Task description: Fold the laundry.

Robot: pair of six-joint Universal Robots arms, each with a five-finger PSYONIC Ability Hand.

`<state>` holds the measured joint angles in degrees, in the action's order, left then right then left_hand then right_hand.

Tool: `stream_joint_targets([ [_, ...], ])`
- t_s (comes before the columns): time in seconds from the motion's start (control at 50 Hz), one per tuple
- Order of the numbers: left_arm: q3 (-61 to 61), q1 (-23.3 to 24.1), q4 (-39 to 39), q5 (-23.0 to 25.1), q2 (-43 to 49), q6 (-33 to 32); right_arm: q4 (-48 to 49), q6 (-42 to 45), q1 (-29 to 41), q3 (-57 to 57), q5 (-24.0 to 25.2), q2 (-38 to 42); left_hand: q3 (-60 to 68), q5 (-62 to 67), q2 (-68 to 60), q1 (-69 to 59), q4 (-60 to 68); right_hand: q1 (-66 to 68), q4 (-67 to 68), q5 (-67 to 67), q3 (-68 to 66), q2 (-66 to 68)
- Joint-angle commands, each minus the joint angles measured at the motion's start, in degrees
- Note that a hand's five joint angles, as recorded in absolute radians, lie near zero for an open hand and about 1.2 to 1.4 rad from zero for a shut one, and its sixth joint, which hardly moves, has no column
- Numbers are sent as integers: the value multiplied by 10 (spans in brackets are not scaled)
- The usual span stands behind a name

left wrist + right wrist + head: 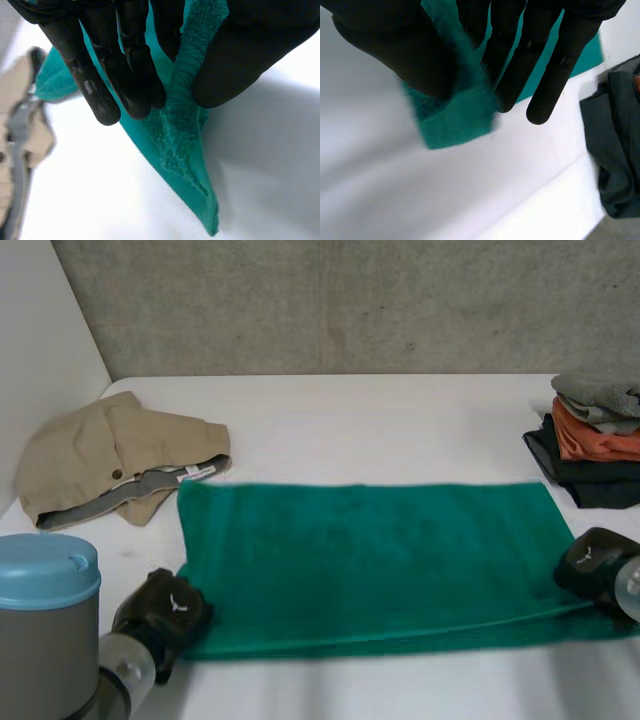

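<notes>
Left hand, towel, perhaps khaki shorts

1. towel: plain teal green;
2. crumpled garment: khaki tan, grey lining;
3. folded stack: grey on top, orange in the middle, black below;
4. surface: white;
5. left robot hand, right robot hand: black.

The head view looks down from behind and between the arms, taking in the whole desk up to the grey wall. Each wrist view looks along its own palm from very close, the left robot hand and right robot hand crowding the lens. All three share the green towel at the fingertips.
</notes>
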<state>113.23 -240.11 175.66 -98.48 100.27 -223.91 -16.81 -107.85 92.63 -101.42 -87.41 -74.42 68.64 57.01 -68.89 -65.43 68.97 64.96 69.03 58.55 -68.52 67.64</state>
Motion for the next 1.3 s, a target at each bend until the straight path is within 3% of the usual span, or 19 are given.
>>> stream_joint_targets([
  [0.02,-65,5,45,-2,23,4,120,-46,18,34,3,19,114,130,-111,-146,110,150,110,114,-115,124],
  [0.16,-167,4,167,-25,113,5,218,-139,48,103,0,126,114,130,-111,-146,110,150,110,114,-115,124],
  [0.26,-236,4,250,-47,193,-5,258,-140,51,126,-6,161,114,130,-111,-146,110,150,110,114,-115,124],
  [0.5,-371,8,267,-59,326,-24,342,-142,57,207,-41,239,114,130,-111,-146,110,133,92,97,-97,106],
  [0.52,-380,10,268,-58,335,-29,346,-142,57,213,-43,243,1,17,2,-33,-3,13,-28,-23,23,-14],
  [0.56,-386,12,270,-60,339,-34,347,-148,63,222,-54,250,-451,-434,453,419,-454,-550,-590,-586,585,-576],
  [0.58,-388,12,272,-60,340,-36,347,-149,65,222,-58,249,-586,-570,589,554,-590,-550,-590,-586,585,-576],
  [0.6,-388,14,276,-59,338,-38,346,-157,69,219,-65,244,-542,-525,544,509,-545,-550,-590,-586,585,-576],
  [0.62,-388,17,279,-59,335,-40,346,-161,70,216,-68,241,-586,-570,589,554,-590,-550,-590,-586,585,-576],
  [0.74,-370,50,286,-62,275,-35,344,-220,66,163,-60,172,-586,-570,589,554,-590,-550,-590,-586,585,-576],
  [0.82,-324,50,286,-59,217,-31,338,-262,59,114,-22,87,-586,-570,589,554,-590,-550,-590,-586,585,-576],
  [0.94,-233,50,287,-58,144,-27,275,-283,-1,34,92,3,-586,-570,589,554,-590,-550,-590,-586,585,-576],
  [1.06,-171,53,293,-56,121,1,234,-282,-67,-7,147,5,-586,-570,589,554,-590,-502,-543,-538,537,-529],
  [1.24,-153,48,300,-55,123,34,263,-266,-93,-2,146,89,-586,-570,589,554,-590,-472,-512,-507,507,-498],
  [1.3,-155,48,302,-55,124,34,278,-262,-105,8,149,116,-586,-570,589,554,-590,-279,-320,-315,314,-306],
])
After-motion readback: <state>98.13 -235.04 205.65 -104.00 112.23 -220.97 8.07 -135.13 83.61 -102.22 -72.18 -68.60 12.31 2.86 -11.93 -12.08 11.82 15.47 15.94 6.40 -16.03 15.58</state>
